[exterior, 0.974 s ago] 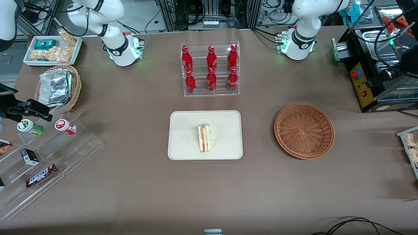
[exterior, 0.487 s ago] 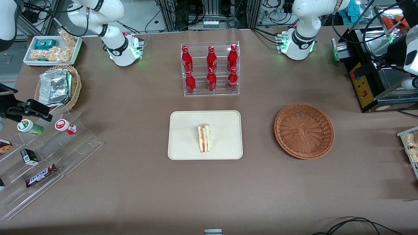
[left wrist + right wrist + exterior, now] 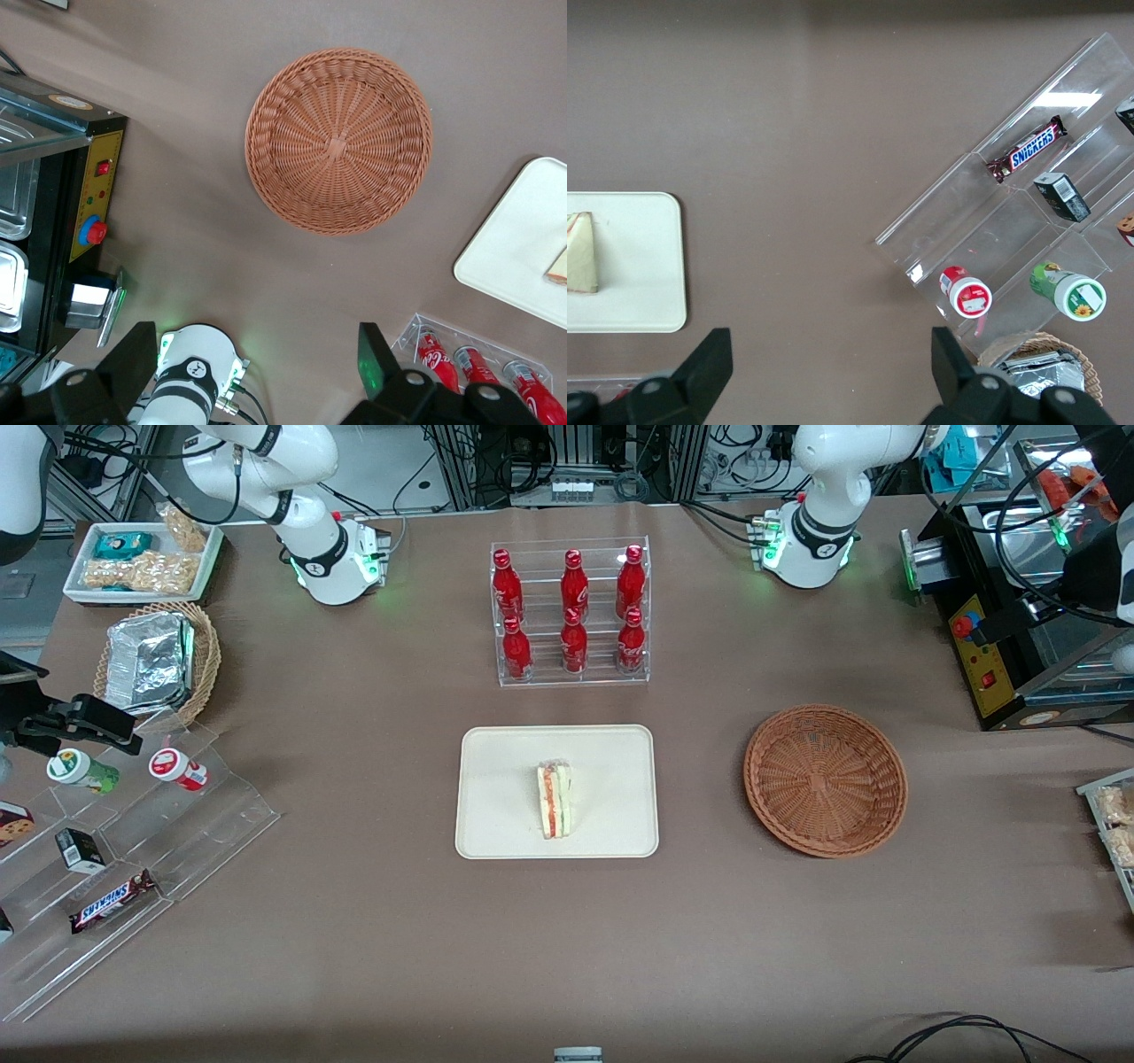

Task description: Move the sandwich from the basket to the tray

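Note:
The sandwich lies on its side in the middle of the cream tray. The reddish-brown wicker basket stands beside the tray toward the working arm's end, with nothing in it. In the left wrist view my gripper hangs high over the table, open, with nothing between its dark fingers. Below it lie the basket, a corner of the tray and a sliver of the sandwich. The right wrist view catches the tray and the sandwich.
A clear rack of red bottles stands farther from the front camera than the tray. A black toaster oven sits at the working arm's end. A tan basket with a foil packet, a white snack tray and a clear stepped shelf lie toward the parked arm's end.
The left arm's wrist has come into the front view at the working arm's end and shifted a little there. Sandwich, tray and basket have not moved.

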Tool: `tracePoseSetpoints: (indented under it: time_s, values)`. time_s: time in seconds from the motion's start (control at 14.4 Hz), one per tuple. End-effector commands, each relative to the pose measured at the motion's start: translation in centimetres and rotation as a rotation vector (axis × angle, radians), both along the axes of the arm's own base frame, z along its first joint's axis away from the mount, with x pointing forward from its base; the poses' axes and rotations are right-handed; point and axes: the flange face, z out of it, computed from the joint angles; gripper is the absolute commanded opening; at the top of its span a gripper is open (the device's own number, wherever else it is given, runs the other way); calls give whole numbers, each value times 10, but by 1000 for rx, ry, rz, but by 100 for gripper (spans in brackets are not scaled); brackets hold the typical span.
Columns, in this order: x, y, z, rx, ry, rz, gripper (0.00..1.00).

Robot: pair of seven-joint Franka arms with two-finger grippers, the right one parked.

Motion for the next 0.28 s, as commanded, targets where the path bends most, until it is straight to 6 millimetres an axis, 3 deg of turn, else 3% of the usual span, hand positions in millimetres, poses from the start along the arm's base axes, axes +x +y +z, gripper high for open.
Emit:
tracePoseSetpoints:
  time_s: [0.0,0.21]
  values:
    - [6,6,6,-3,-21,11,100]
    - [7,4,7,-3,-23,10,100]
